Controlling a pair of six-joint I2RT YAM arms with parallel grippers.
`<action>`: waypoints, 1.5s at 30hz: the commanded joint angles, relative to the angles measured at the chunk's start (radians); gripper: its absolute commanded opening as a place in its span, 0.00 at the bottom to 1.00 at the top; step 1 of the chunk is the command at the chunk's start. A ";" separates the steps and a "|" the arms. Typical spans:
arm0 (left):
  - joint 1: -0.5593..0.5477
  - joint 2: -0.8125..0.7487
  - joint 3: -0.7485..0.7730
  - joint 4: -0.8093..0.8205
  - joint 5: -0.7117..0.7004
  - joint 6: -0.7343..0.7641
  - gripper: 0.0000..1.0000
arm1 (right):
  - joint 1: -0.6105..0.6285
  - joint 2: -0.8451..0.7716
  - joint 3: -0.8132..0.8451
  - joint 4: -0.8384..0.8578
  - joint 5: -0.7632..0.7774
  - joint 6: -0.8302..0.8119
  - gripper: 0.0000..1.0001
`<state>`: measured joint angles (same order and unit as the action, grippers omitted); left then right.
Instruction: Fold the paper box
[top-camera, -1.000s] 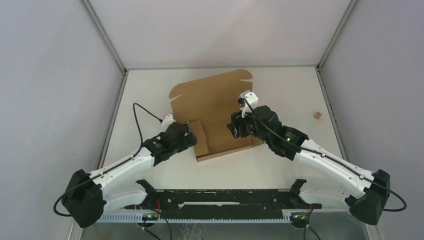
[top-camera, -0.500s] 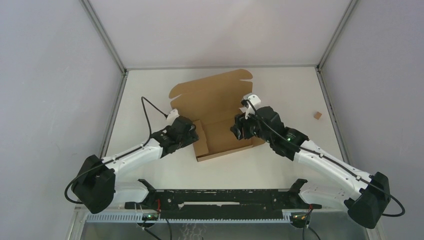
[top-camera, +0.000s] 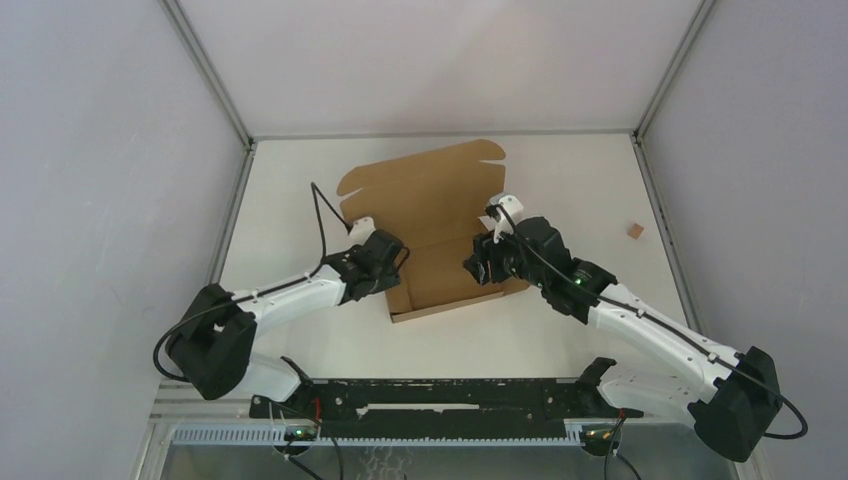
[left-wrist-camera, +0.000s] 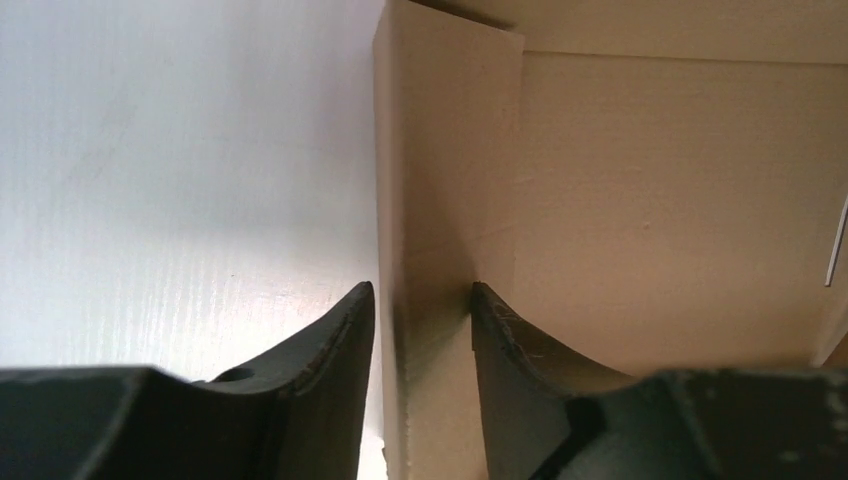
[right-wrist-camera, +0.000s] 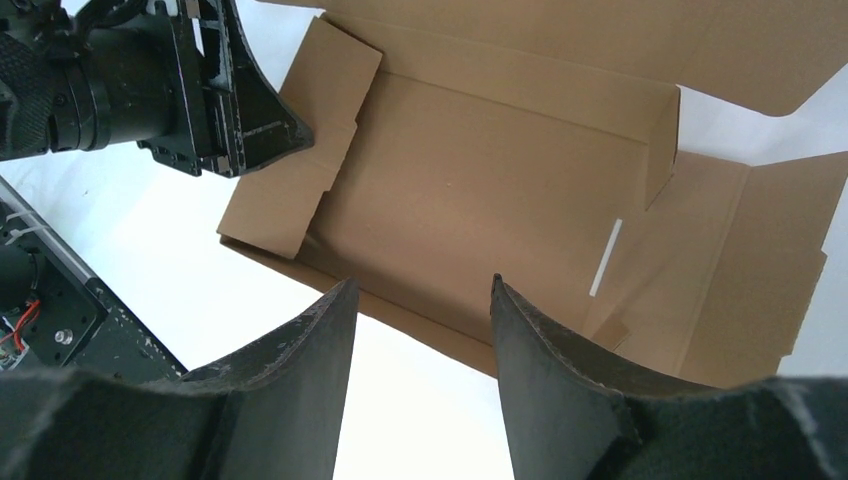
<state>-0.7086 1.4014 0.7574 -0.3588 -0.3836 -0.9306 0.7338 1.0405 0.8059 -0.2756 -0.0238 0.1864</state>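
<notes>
The paper box (top-camera: 430, 205) lies opened out at the table's middle, its lid flat toward the back and its left side flap (top-camera: 401, 275) raised. My left gripper (top-camera: 393, 270) straddles that flap (left-wrist-camera: 445, 150). In the left wrist view the left gripper (left-wrist-camera: 422, 290) has one finger on each side of the flap, with a thin gap at the outer finger. My right gripper (top-camera: 478, 262) hovers over the box's right front, and in the right wrist view that gripper (right-wrist-camera: 420, 285) is open and empty above the box floor (right-wrist-camera: 480, 190).
A tiny brown cardboard scrap (top-camera: 633, 230) lies near the right wall. Grey enclosure walls surround the white table (top-camera: 580, 180). A black rail (top-camera: 440, 395) runs along the near edge between the arm bases.
The left arm has shifted a little at the box's left flap, and its jaws have narrowed around it. The right arm has lowered a little.
</notes>
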 joint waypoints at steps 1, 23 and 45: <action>-0.017 0.020 0.075 -0.077 -0.085 0.055 0.43 | -0.020 -0.034 -0.016 0.070 -0.030 0.014 0.60; -0.066 0.166 0.175 -0.192 -0.205 0.086 0.36 | -0.082 -0.029 -0.073 0.107 -0.123 0.004 0.60; -0.067 0.221 0.159 -0.187 -0.259 0.111 0.00 | -0.082 0.035 -0.073 0.103 -0.139 0.013 0.60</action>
<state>-0.7704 1.5951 0.9203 -0.5137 -0.5846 -0.8528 0.6605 1.0424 0.7315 -0.2188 -0.1452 0.1864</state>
